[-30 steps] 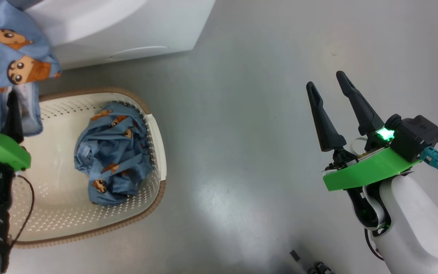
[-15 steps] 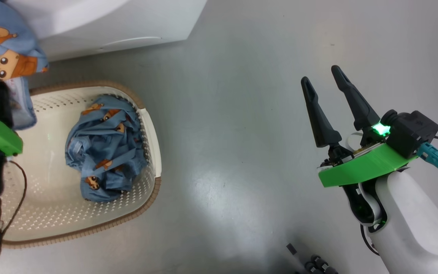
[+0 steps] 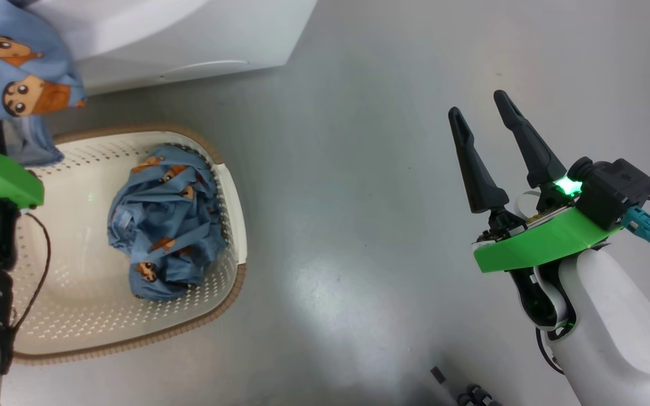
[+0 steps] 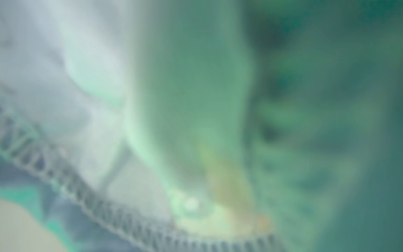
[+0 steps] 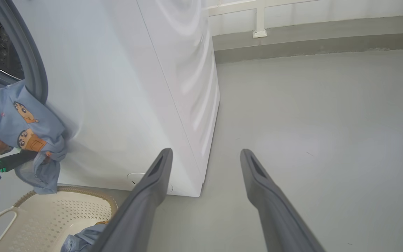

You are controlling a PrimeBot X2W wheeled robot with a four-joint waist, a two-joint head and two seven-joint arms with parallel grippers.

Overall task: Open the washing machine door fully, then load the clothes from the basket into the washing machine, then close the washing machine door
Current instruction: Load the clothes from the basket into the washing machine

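The basket [image 3: 240,282] is sitting on the grey floor [image 3: 359,197] at the lower left of the head view, just in front of the white washing machine [image 3: 189,34], whose bottom corner is showing along the top left. Part of the clothes [image 3: 167,225] is lying as a crumpled blue bundle inside the basket, pressing against its right-hand wall. Another piece of the same bear-printed fabric [image 3: 14,67] is hanging at the upper left corner of that view, above the basket's far end.

In the right wrist view this hanging piece is draping down at the left edge, over the grey gasket [image 5: 30,59] of the machine's opening and against the white front panel, with its lowest fold dangling just above the basket rim. The left gripper [image 5: 23,156] is reaching in from the left edge there, its dark finger tucking under the cloth. Its jaws are standing together, but whether any fabric is pinched between them I cannot tell; the left wrist view is giving only a blur of pale cloth and a stitched hem pressed close to the lens.

The right gripper [image 3: 477,104] is hovering over bare floor at the right of the head view, well apart from the basket, with its two fingers spread wide and carrying nothing.
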